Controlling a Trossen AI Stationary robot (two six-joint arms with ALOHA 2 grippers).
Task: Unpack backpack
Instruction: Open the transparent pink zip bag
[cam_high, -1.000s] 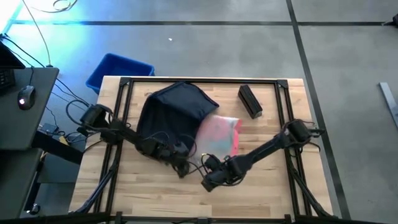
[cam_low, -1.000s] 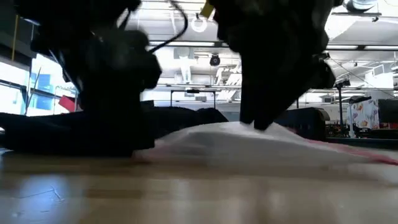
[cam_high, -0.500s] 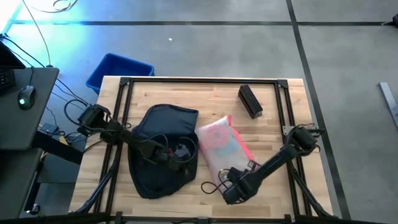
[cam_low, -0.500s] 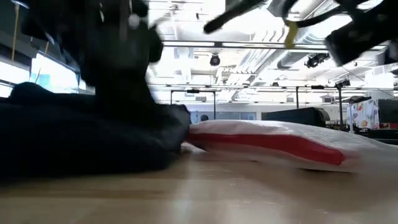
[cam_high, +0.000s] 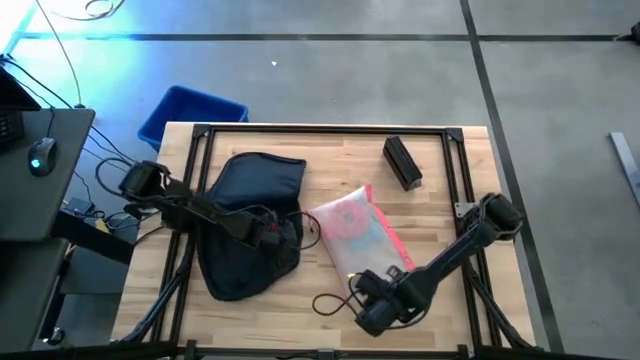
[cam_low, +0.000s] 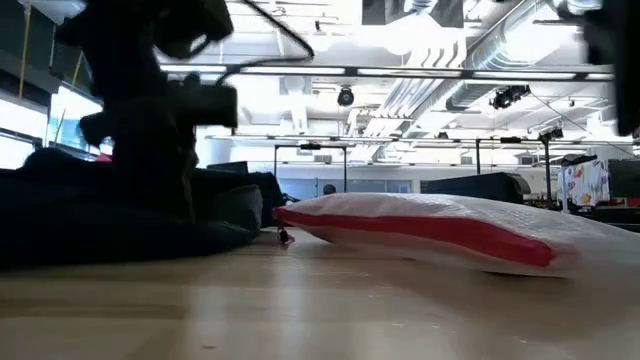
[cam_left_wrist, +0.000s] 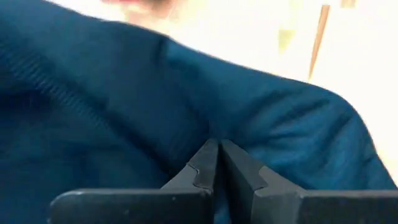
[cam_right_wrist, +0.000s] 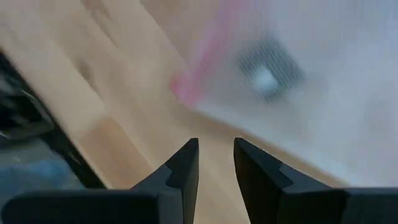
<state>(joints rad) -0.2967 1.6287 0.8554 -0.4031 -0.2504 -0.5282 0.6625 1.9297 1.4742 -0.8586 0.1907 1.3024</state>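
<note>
High view: left gripper (cam_high: 287, 238) jaws clenched on the backpack (cam_high: 245, 225); right gripper (cam_high: 352, 300) jaws slightly parted, empty, near pouch (cam_high: 355, 232).

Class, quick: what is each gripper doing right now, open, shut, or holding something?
Left gripper: shut, over the large dark navy fabric backpack; a grip on it cannot be told.
Right gripper: open, empty, above the wooden table near the pink padded pouch.

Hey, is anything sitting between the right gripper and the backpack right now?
Nothing visible does. The right gripper hovers over bare table near the pink pouch's front end, with open wood between it and the backpack. The pouch lies beside that path.
</note>
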